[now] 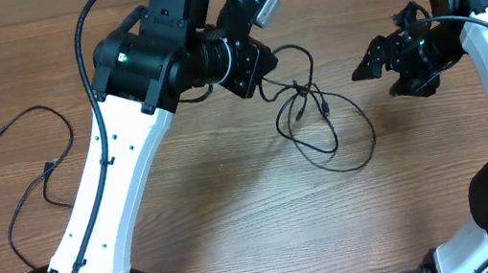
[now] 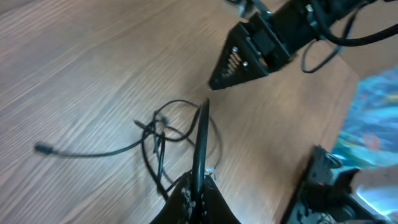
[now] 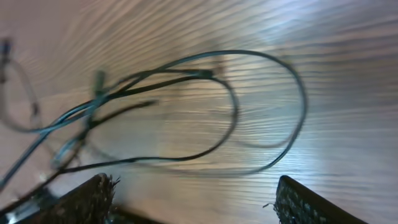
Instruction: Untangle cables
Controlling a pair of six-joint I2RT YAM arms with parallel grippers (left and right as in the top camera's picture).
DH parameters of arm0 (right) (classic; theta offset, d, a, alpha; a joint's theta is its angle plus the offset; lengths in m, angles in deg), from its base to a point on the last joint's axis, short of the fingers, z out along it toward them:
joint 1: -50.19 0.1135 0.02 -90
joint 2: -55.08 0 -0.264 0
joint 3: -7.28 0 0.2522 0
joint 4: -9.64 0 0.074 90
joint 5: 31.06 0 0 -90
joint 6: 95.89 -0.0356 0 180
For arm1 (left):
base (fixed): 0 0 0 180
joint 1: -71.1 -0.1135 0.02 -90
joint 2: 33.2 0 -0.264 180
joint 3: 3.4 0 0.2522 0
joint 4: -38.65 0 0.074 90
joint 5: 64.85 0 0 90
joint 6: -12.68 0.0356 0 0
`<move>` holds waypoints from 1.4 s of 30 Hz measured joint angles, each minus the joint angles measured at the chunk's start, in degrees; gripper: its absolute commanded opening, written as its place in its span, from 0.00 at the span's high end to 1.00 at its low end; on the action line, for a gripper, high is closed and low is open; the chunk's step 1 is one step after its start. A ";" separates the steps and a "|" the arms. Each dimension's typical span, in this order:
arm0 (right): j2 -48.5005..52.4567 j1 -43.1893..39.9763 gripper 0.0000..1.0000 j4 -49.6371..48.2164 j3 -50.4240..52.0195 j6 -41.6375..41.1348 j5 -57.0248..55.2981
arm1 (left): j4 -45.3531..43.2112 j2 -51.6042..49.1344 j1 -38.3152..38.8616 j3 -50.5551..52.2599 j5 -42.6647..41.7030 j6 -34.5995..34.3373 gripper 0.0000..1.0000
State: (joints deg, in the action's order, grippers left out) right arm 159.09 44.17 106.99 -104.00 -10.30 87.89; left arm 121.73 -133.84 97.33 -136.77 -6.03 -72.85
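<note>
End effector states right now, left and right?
Left end effector: closed, pinching a strand of the cables.
Right end effector: open, holding nothing, over a loop of the cables.

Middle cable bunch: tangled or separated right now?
Tangled: in the overhead view the cables cross in a clump with loops overlapping; the right wrist view shows strands lying over each other too.

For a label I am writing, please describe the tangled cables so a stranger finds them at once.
On the wooden table, look between the left gripper and the right gripper. The tangled cables are thin black cords in overlapping loops; the loose strands at far left lie spread out.
</note>
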 measured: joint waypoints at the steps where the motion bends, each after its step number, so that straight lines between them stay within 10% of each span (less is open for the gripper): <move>1: -0.42 0.00 0.17 0.00 0.00 0.83 1.18 | -0.15 0.00 -0.20 0.00 -0.92 0.09 0.96; 20: -11.74 11.02 0.20 -5.95 -0.28 0.68 7.58 | -35.17 0.00 -9.46 -0.13 -25.00 -28.41 0.96; 42: -6.54 17.79 0.21 -13.70 -0.28 -25.18 -13.40 | -44.87 0.00 -10.60 -0.11 -21.53 -37.22 0.96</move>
State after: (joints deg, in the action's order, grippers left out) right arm 152.55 61.96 93.28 -104.28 -35.48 74.49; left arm 76.86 -133.84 86.73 -136.88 -27.55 -110.08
